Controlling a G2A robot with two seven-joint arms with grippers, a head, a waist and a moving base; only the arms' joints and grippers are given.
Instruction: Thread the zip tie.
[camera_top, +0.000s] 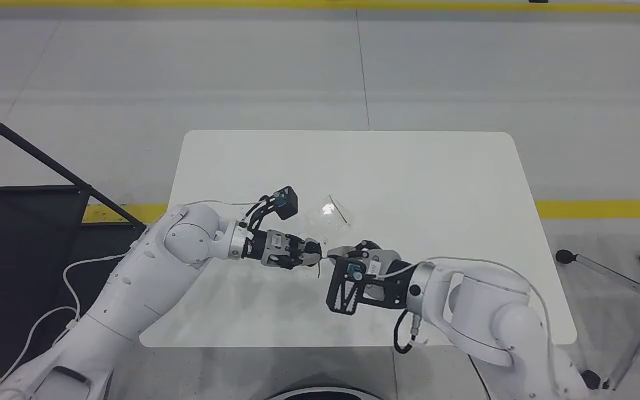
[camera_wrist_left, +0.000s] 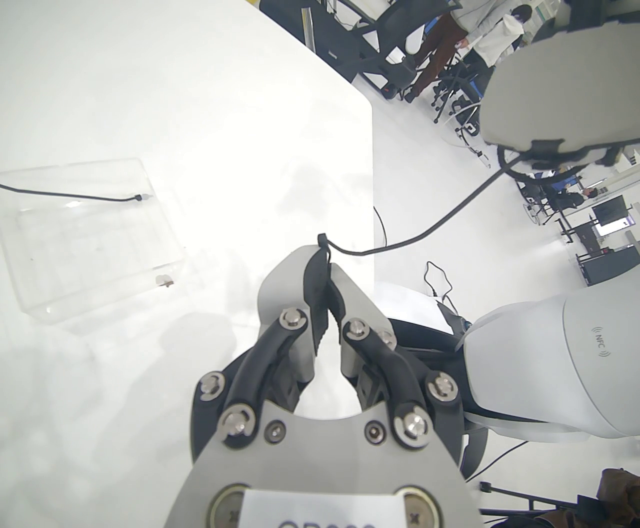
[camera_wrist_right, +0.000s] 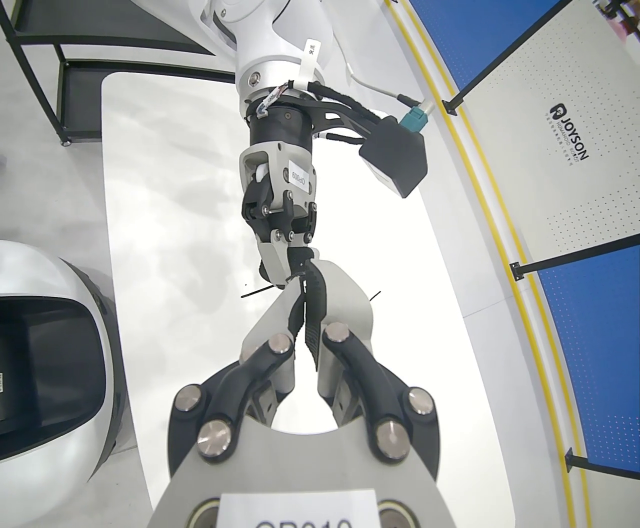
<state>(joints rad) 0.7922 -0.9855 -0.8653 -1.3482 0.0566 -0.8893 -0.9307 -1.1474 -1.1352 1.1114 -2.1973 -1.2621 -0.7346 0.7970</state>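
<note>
A thin black zip tie hangs well above the white table, near its front middle. My left gripper is shut on the tie's head end, and the strap curves away from the fingertips towards the right arm. Tip to tip with it is my right gripper, shut on the zip tie too. Short black bits of strap stick out beside the two sets of fingertips. In the top view the left gripper and right gripper meet between the two arms.
A clear plastic tray lies flat on the table behind the grippers, with a second black zip tie resting across it. The top view shows this tray and spare tie mid-table. The table's front edge is close by.
</note>
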